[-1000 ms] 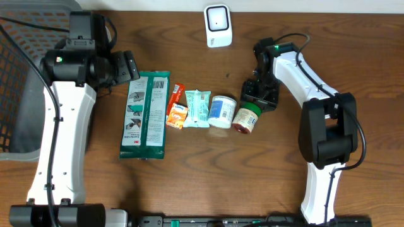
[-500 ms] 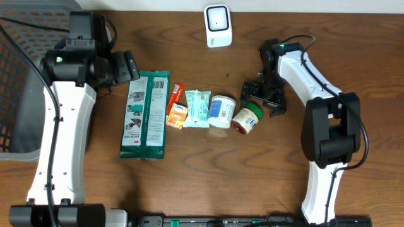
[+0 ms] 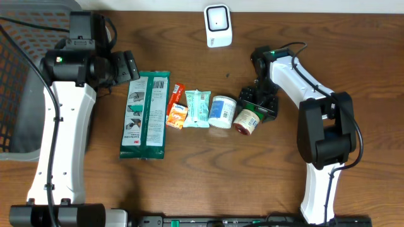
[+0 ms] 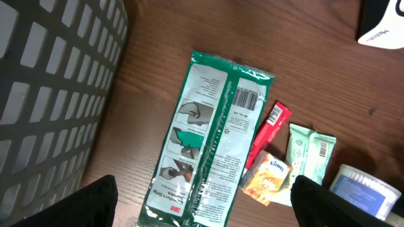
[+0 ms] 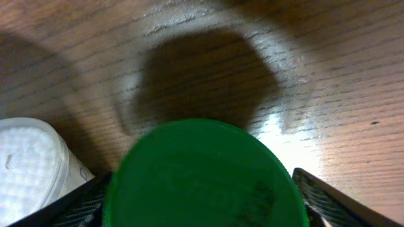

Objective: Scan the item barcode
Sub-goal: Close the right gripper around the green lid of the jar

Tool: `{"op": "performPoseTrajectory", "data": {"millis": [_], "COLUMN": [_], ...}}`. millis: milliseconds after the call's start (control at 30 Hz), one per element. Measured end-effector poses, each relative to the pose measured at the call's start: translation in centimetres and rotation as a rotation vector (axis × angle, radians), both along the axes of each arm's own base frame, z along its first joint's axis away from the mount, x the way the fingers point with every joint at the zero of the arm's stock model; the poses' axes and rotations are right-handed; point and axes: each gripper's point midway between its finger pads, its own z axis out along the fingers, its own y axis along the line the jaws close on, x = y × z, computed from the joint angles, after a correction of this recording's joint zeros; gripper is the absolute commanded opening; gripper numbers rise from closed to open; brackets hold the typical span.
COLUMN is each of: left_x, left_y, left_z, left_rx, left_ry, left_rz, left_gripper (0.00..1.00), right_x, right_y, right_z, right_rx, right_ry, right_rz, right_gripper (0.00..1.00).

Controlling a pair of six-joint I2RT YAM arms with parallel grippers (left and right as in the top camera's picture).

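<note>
Several items lie in a row mid-table: a green 3M pack (image 3: 146,114) with its barcode up (image 4: 247,98), an orange-red packet (image 3: 177,108), a teal packet (image 3: 197,108), a white tub (image 3: 221,111) and a jar with a green lid (image 3: 245,120) on its side. The white scanner (image 3: 218,25) stands at the back edge. My right gripper (image 3: 257,104) is low at the jar's lid (image 5: 202,176). Its fingers (image 5: 319,200) flank the lid, and the jar still rests on the table. My left gripper (image 4: 205,208) hangs open above the green pack, holding nothing.
A grey mesh basket (image 3: 17,82) fills the left edge, right beside the left arm (image 3: 63,126). The white tub touches the jar on its left. Bare brown wood lies in front of the row and to the right of the right arm.
My right gripper swung right, off the jar, with jaws spread wider. It then came back down onto the green lid with the jaws a little narrower. The left arm and items stayed put.
</note>
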Motion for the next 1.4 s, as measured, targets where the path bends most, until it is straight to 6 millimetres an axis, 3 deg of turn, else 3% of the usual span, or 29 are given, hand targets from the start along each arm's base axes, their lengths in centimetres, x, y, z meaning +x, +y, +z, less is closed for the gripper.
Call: {"op": "performPoseTrajectory", "data": {"millis": [133,400,533,633,1033,1267,1400], "left_x": [0.0,0.0,0.0,0.0,0.0,0.0,0.0], "left_y": [0.0,0.0,0.0,0.0,0.0,0.0,0.0], "left_z": [0.0,0.0,0.0,0.0,0.0,0.0,0.0], "left_rx": [0.000,0.000,0.000,0.000,0.000,0.000,0.000], "left_ry": [0.000,0.000,0.000,0.000,0.000,0.000,0.000], "left_rz": [0.000,0.000,0.000,0.000,0.000,0.000,0.000], "left_gripper": [0.87,0.87,0.88,0.88,0.88,0.88,0.88], "right_x": [0.2,0.8,0.9,0.9,1.1,0.7,0.6], "right_y": [-0.2,-1.7,-2.1,-2.2,-2.0,-0.8,-0.4], "right_z": [0.0,0.0,0.0,0.0,0.0,0.0,0.0], "right_rx": [0.002,0.004,0.004,0.005,0.004,-0.009,-0.013], "right_ry": [-0.003,-0.006,-0.003,-0.005,-0.011,-0.002,0.001], "right_rz": [-0.009,-0.050,-0.064,-0.057,-0.069,-0.088,-0.097], "right_gripper": [0.80,0.65,0.80,0.83,0.80,0.80,0.74]}}
